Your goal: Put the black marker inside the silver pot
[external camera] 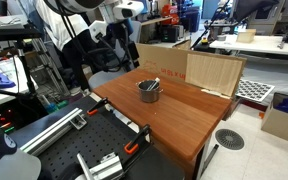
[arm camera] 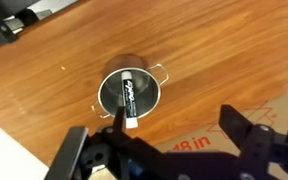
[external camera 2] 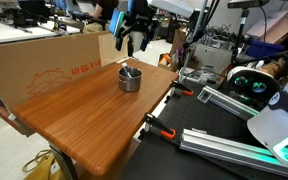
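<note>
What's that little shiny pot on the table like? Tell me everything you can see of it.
The silver pot is small, round and shiny, apparently metal, with straight sides and two short loop handles on opposite sides. It stands upright and uncovered on the wooden table, not far from a cardboard box. A black marker with a white label lies inside it, one end up at the rim. The robot's hand hangs open above the pot, not touching it.

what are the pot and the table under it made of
Small round silver pot: probably steel, given its shiny, reflective walls. Brown rectangular table: wood or wood-look laminate, with visible grain streaks and a smooth satin surface; the pictures do not settle which.
</note>
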`<state>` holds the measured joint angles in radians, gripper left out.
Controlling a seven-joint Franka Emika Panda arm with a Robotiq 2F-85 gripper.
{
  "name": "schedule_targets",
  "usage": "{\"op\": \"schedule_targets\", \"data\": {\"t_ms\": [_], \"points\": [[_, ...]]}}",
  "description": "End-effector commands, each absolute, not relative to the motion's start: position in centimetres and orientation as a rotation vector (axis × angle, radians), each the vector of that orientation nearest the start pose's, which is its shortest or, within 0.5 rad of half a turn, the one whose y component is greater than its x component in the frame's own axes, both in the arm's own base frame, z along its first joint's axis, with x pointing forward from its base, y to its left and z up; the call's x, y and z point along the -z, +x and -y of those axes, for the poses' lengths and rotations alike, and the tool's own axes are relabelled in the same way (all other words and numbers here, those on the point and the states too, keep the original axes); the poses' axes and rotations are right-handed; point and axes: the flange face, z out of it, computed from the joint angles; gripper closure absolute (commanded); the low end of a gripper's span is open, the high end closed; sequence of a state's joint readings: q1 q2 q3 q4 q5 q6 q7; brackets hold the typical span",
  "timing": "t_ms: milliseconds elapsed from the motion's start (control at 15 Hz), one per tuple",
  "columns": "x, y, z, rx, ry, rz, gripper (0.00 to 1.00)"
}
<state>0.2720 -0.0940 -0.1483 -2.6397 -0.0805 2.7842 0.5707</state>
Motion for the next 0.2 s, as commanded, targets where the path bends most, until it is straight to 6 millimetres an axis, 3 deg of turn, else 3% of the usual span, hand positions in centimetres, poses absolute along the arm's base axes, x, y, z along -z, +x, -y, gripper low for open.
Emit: {"op": "schedule_targets", "data": {"t_ms": [0,133], "points": [[-30.01,44.32,-5.91,0.355,-3.008,-0.571,0.0],[-30.01,44.32,-5.91,0.355,-3.008,-0.571,0.0]]}}
